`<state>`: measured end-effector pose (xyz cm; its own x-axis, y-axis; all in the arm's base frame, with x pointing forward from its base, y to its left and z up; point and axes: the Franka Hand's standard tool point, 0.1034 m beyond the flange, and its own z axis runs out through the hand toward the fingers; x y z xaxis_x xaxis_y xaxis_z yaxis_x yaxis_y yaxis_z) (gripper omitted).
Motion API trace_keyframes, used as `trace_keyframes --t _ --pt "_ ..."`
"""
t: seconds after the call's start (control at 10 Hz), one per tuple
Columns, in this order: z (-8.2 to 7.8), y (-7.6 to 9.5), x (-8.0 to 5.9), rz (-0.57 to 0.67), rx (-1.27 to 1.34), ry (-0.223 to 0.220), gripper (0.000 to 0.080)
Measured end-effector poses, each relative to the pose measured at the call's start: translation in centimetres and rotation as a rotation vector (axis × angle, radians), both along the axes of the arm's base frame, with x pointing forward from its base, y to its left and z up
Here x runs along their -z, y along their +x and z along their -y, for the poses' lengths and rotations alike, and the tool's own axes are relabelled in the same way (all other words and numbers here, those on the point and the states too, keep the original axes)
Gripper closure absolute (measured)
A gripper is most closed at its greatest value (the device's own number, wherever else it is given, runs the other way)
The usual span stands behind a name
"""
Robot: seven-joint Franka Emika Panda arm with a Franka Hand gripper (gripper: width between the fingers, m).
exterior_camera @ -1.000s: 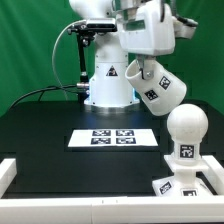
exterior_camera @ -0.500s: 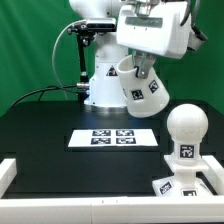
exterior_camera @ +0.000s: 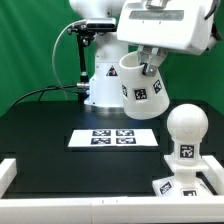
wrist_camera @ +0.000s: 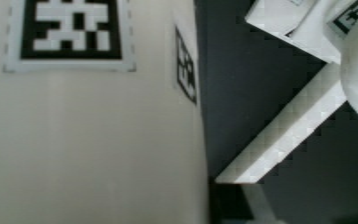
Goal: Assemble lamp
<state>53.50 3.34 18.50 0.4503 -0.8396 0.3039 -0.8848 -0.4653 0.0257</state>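
The white tapered shade (exterior_camera: 140,88) hangs above the table at the back, wide end down and nearly upright, with tags on its side. My gripper (exterior_camera: 149,65) is shut on its upper rim and holds it in the air. The round bulb (exterior_camera: 186,126) stands on the boxy base (exterior_camera: 178,183) at the exterior view's front right, lower than the shade and to its right. In the wrist view the shade's white wall (wrist_camera: 87,140) with a tag (wrist_camera: 78,35) fills most of the picture, and my fingers are not clear there.
The marker board (exterior_camera: 113,138) lies flat on the black table below the shade. A white rail (exterior_camera: 60,202) runs along the table's front edge and also shows in the wrist view (wrist_camera: 291,130). The arm's white pedestal (exterior_camera: 103,85) stands behind.
The shade has swung from a strong tilt to nearly upright with my gripper. The bulb and base have not moved.
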Motion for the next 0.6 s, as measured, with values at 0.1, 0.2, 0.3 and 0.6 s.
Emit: trace_keyframes --t 0.1,0.2,0.3,0.6 --pt "-0.1 0.1 -0.1 0.0 -0.023 0.003 0.0751" --pt "-0.2 0.7 -1.1 0.009 -0.107 0.001 0.0751" --pt "-0.1 1.2 -2.4 0.009 -0.193 -0.013 0.0751" --pt "-1.0 2.7 -5.4 0.124 -0.276 -0.043 0.0751"
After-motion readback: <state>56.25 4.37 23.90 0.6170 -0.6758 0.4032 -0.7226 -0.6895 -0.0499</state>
